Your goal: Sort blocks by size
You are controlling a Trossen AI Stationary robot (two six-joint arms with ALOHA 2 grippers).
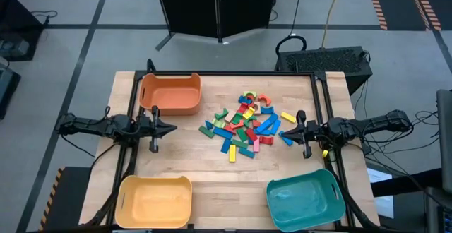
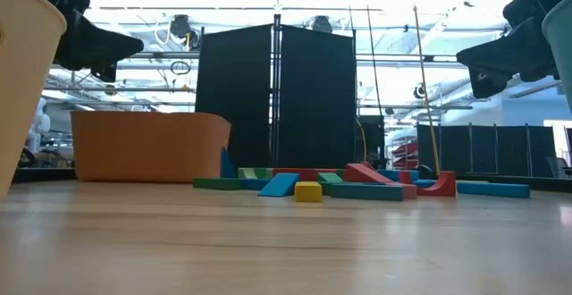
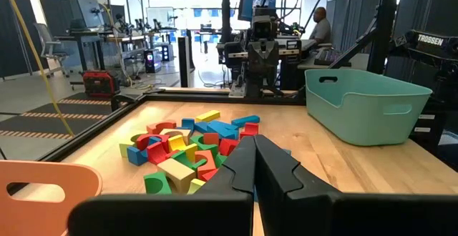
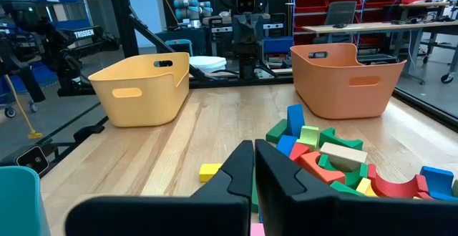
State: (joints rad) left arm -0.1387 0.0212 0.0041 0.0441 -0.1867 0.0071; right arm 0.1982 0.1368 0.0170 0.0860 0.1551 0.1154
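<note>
Nearest you, along the table's near edge: a yellow bin on the left and a teal bin on the right, both with nothing showing inside.

Centre of the table: the blocks, one loose heap of red, blue, green, yellow and orange pieces, some stacked, some lying flat. You have a red arch at the heap's far edge and a yellow bar lying apart towards the right arm.

Far left: an orange bin, just beside the heap.

Left gripper: at the table's left side near the orange bin, aimed at the heap, jaws pressed together, holding nothing.

Right gripper: at the heap's right edge, facing the left one, jaws pressed together, holding nothing.
</note>
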